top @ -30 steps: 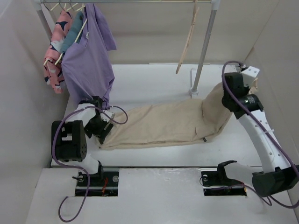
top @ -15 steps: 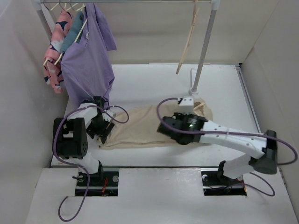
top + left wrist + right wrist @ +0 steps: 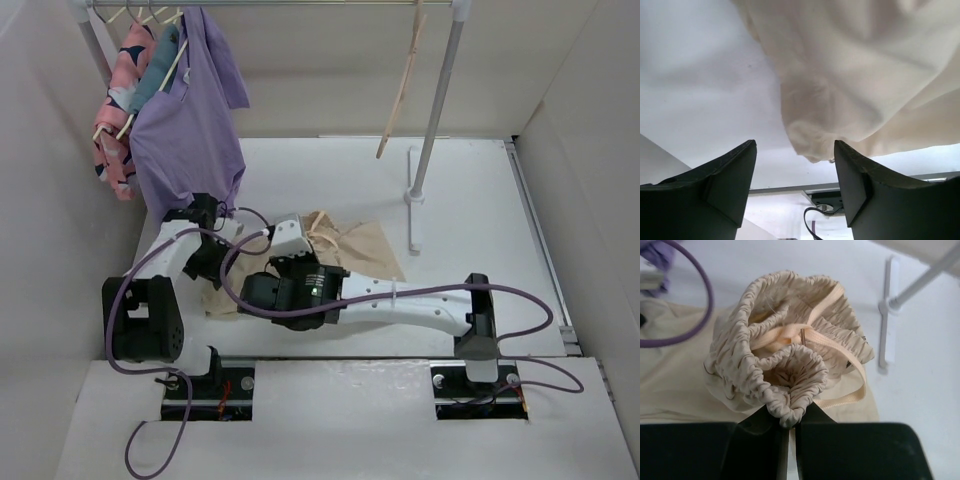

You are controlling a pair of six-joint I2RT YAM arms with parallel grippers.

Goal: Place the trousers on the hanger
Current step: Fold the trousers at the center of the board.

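Observation:
The beige trousers (image 3: 365, 245) lie folded over themselves on the white table, with the leg ends at the left (image 3: 222, 298). My right gripper (image 3: 312, 238) is shut on the gathered elastic waistband (image 3: 790, 410) and holds it bunched above the legs; the right wrist view shows the fingers closed (image 3: 792, 429) with a beige drawstring (image 3: 850, 397) hanging loose. My left gripper (image 3: 205, 262) is open and empty (image 3: 795, 190), with the trousers cloth (image 3: 855, 75) just ahead of its fingertips, not between them. The thin pale hanger (image 3: 400, 95) hangs on the rail at the back.
A clothes rack stands at the back, with its pole (image 3: 435, 110) and its foot (image 3: 413, 200) on the table. A purple shirt (image 3: 190, 130) and a pink patterned garment (image 3: 120, 110) hang at the rack's left end, close above my left arm. Walls close both sides.
My right arm swept from the far right across to the left, carrying the waistband and folding the trousers over their legs. My left gripper stayed near the leg ends.

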